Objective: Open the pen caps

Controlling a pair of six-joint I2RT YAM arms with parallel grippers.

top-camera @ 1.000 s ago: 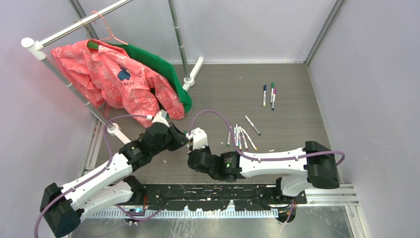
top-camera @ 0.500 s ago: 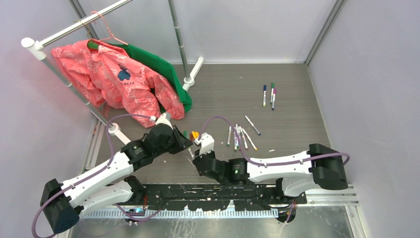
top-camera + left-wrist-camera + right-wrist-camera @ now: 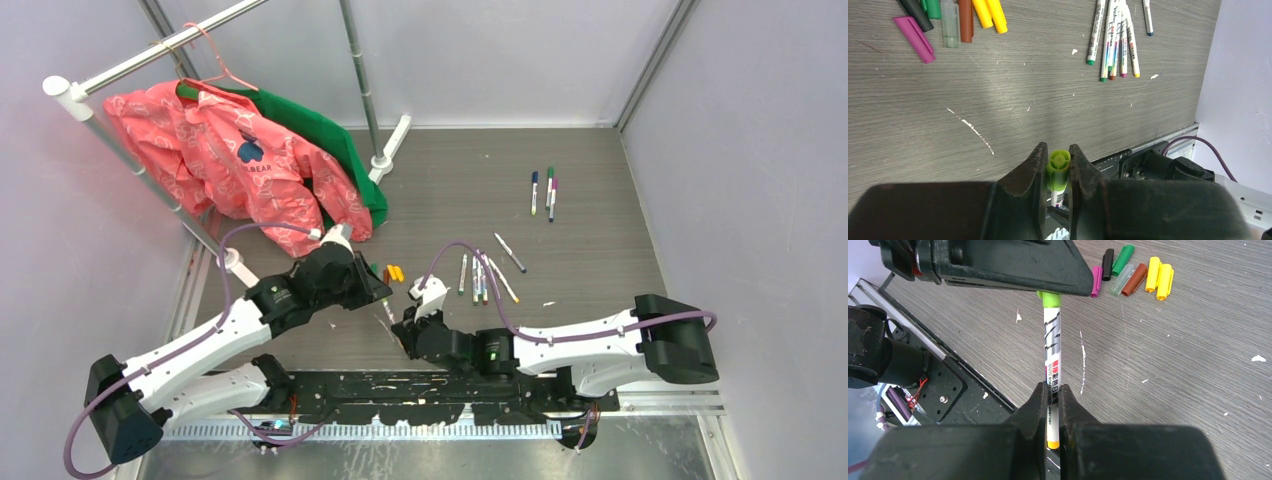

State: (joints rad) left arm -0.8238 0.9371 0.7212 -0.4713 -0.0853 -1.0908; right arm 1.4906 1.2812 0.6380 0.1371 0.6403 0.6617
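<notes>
Top view: left pincer and right pincer meet over the table, their grip too small to read. Left wrist view: the left pincer is clamped on a lime-green pen cap. Right wrist view: the right pincer grips the white barrel, with the cap seated on its end. Loose pen caps lie just beyond the barrel, and uncapped pens farther off.
</notes>
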